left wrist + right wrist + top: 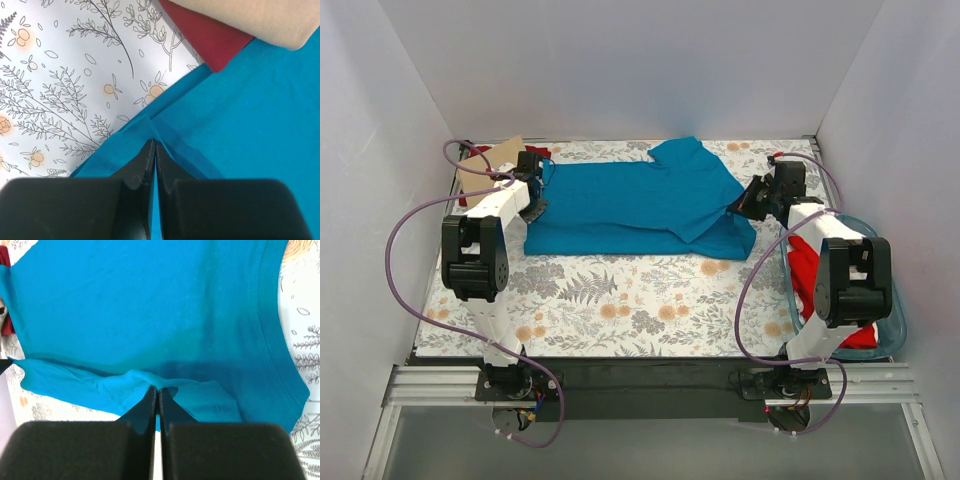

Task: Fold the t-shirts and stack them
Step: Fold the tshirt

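On the far half of the floral-patterned table cloth (620,300): teal-blue short-sleeved cloth t-shirt (630,205), laid crosswise between the two arms. It is partly folded, with one sleeve flipped over near the right end.

At the shirt's left end, left gripper (154,145): fingers nearly together with a small gap. The tips nip a raised crease of teal cloth right where the shirt's edge meets the table cloth.

At the right end, right gripper (158,390): fingers closed tight, tips pinching a small puckered ridge of the same teal fabric. A stitched hem curves down the right side of that wrist view.

Far-left corner: tan-beige folded cloth shirt (495,160) lying over a dark red cloth shirt (210,37). The red corner meets the teal shirt's edge.

Right side, beside the right arm: clear blue-tinted plastic tub (895,330). Bright red cloth shirts (805,270) are heaped inside, partly hidden by the arm.
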Controlling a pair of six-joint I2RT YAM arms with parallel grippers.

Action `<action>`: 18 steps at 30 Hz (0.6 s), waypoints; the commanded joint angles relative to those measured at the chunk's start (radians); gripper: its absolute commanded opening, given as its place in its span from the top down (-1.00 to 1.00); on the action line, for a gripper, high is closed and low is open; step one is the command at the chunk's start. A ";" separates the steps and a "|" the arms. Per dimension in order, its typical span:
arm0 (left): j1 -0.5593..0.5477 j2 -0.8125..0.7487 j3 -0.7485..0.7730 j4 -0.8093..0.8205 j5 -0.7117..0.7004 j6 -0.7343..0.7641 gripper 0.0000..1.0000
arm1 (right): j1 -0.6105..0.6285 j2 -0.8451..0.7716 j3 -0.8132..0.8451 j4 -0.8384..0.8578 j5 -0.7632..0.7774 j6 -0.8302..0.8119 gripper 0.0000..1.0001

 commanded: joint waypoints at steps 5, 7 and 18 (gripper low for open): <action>0.008 -0.037 0.003 0.026 -0.005 -0.014 1.00 | -0.008 0.052 0.081 0.025 -0.007 -0.020 0.97; 0.008 -0.035 -0.002 0.032 -0.003 -0.014 1.00 | -0.008 0.063 0.088 0.025 -0.017 -0.020 0.97; 0.019 -0.023 -0.003 0.049 0.007 -0.012 1.00 | -0.008 0.106 0.133 0.017 -0.030 -0.025 0.97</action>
